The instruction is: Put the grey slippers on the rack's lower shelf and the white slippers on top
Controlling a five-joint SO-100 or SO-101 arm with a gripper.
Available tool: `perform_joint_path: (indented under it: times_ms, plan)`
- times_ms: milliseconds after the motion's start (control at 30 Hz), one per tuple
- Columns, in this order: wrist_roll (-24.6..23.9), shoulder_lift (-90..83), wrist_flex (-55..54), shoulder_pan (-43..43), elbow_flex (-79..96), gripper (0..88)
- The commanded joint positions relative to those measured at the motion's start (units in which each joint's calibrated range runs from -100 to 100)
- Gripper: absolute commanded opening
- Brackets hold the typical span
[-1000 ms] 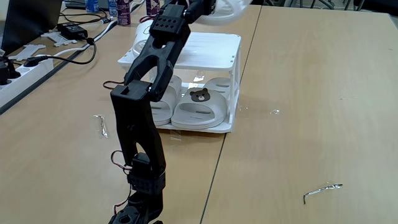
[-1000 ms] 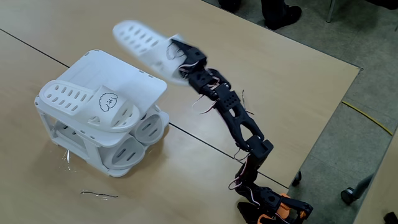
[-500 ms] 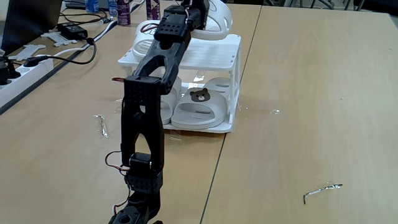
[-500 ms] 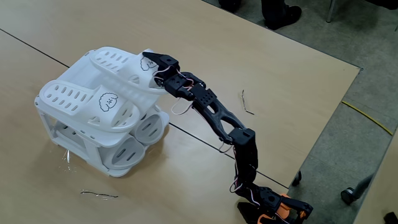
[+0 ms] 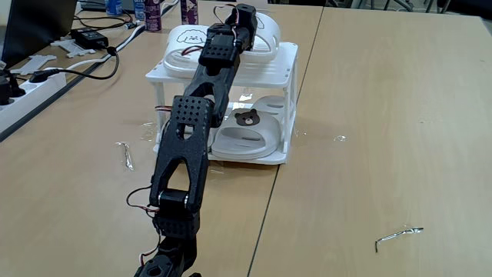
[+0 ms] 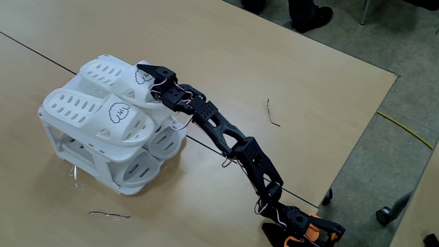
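The white rack stands on the wooden table. Both grey slippers sit on the lower shelf; one shows its bear badge, and their heels face outward. Two white slippers lie side by side on top. One rests free. The other white slipper rests on the top tier with my gripper shut on its strap beside the dog face. My black arm stretches low over the table to the rack.
A power strip, cables and bottles crowd the far left in a fixed view. Bent wire scraps lie on the table. The table edge and floor lie to the right of the arm's base.
My arm swung down and forward, carrying the white slipper from mid-air onto the rack's top tier beside the first one. The arm now lies much lower and more stretched.
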Motion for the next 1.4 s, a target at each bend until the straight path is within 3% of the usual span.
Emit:
perform_joint_path:
  times_ms: [0,167,300,367,1367]
  plan:
    - [0.4,0.0,-0.6,-0.8,-7.8,1.4]
    - [0.4,1.4,-0.6,-0.4,-7.6,3.9]
    - [0.4,1.9,-0.6,-0.4,-7.1,21.3]
    - [0.4,2.0,-0.6,-0.4,-6.8,24.3]
    - [0.4,-27.8,-0.5,1.6,30.9,25.2]
